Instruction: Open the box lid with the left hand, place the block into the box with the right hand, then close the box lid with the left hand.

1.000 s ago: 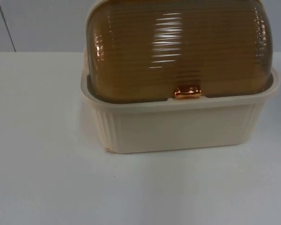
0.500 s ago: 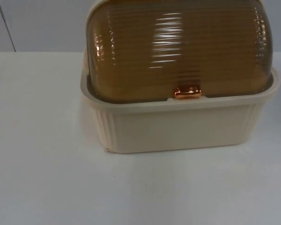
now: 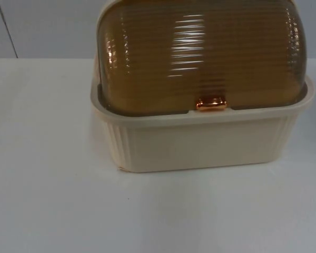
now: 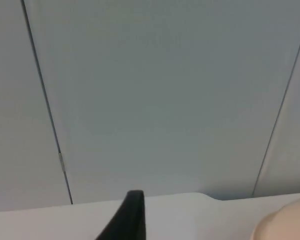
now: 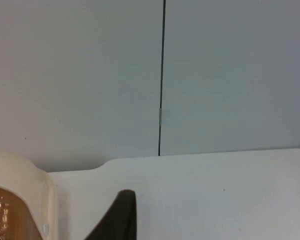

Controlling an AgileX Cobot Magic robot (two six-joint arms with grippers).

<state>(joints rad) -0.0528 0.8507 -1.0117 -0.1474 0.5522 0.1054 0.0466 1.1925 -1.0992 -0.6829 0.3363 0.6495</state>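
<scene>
I see the cream box point(image 3: 200, 142) on the white table point(image 3: 52, 200), its amber lid point(image 3: 200, 52) shut. The left gripper point(image 4: 132, 215) and right gripper point(image 5: 121, 215) point at the grey wall point(image 4: 165, 90); I cannot tell their finger state.

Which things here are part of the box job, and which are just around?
Job things:
box, cream, ribbed
lid, amber, down on the box
lid handle, shiny
left gripper, waiting beside the box
right gripper, waiting beside the box

Just around:
table
partition wall
</scene>
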